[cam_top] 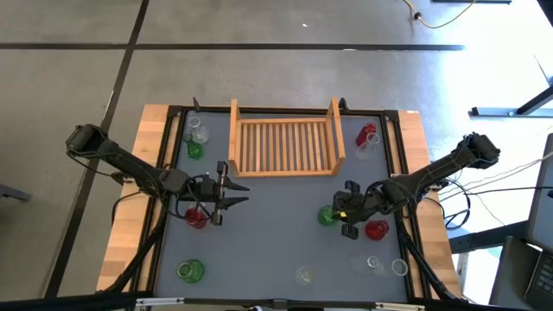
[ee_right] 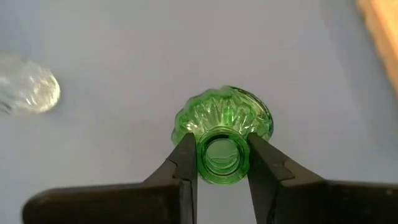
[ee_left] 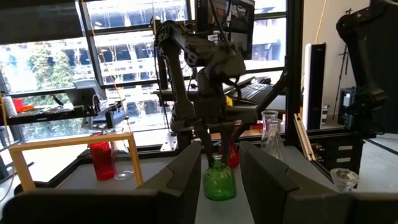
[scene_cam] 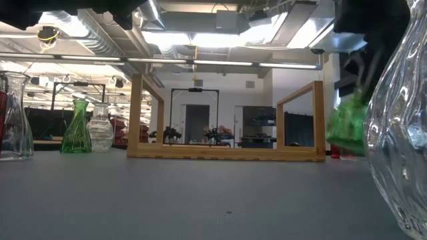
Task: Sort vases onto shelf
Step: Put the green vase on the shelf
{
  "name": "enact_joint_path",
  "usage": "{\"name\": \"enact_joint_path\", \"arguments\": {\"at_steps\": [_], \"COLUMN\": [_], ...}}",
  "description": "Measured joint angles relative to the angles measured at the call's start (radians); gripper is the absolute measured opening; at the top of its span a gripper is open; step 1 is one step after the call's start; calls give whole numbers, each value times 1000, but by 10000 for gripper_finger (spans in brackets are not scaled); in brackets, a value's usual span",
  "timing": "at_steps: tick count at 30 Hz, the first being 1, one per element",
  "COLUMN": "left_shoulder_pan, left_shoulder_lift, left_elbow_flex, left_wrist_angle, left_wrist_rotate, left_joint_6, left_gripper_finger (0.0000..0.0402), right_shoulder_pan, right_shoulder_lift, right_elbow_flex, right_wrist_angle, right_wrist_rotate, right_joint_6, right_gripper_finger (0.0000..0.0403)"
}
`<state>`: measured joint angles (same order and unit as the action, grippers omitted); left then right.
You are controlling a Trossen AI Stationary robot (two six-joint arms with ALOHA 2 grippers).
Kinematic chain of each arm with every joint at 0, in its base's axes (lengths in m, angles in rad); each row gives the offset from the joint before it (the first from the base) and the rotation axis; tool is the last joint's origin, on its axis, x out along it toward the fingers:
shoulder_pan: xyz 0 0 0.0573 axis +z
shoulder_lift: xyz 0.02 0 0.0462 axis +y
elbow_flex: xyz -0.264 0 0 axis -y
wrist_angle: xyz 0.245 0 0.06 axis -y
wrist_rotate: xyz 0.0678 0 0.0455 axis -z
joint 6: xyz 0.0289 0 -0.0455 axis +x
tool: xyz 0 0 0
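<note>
Our right gripper (ee_right: 219,163) is clamped on the neck of a green vase (ee_right: 224,124) right of table centre, ready to carry it to the shelf (cam_top: 285,142) farther back.

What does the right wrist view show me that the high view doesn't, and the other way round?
Only the right wrist view shows the fingers pressed on either side of the green vase's neck. Only the high view shows the whole shelf, the left gripper over a red vase, and most of the other vases. Both show the right gripper at that green vase.
</note>
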<state>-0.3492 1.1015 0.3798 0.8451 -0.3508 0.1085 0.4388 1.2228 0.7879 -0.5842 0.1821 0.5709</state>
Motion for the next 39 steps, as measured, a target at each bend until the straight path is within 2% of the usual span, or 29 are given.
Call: {"name": "enact_joint_path", "arguments": {"at_steps": [11, 19, 24, 31, 39], "left_shoulder_pan": [0, 0, 0, 0, 30], "left_shoulder_lift": [0, 0, 0, 0, 0], "left_elbow_flex": [0, 0, 0, 0, 0], "left_wrist_angle": [1, 1, 1, 1, 1], "left_wrist_rotate": [0, 0, 0, 0, -5], "left_joint_6": [0, 0, 0, -2, -44], "left_gripper_finger": [103, 103, 103, 103, 103], "right_shoulder_pan": [-147, -354, -495, -689, -828], "right_shoulder_lift": [-1, 0, 8, 107, 278], "right_elbow_flex": [178, 274, 282, 305, 471], "right_wrist_angle": [-43, -89, -92, -106, -162], "right_wrist_rotate": [2, -8, -41, -125, -167], "right_joint_6": [-237, -442, -568, -699, -844], "right_gripper_finger": [74, 75, 76, 76, 76]}}
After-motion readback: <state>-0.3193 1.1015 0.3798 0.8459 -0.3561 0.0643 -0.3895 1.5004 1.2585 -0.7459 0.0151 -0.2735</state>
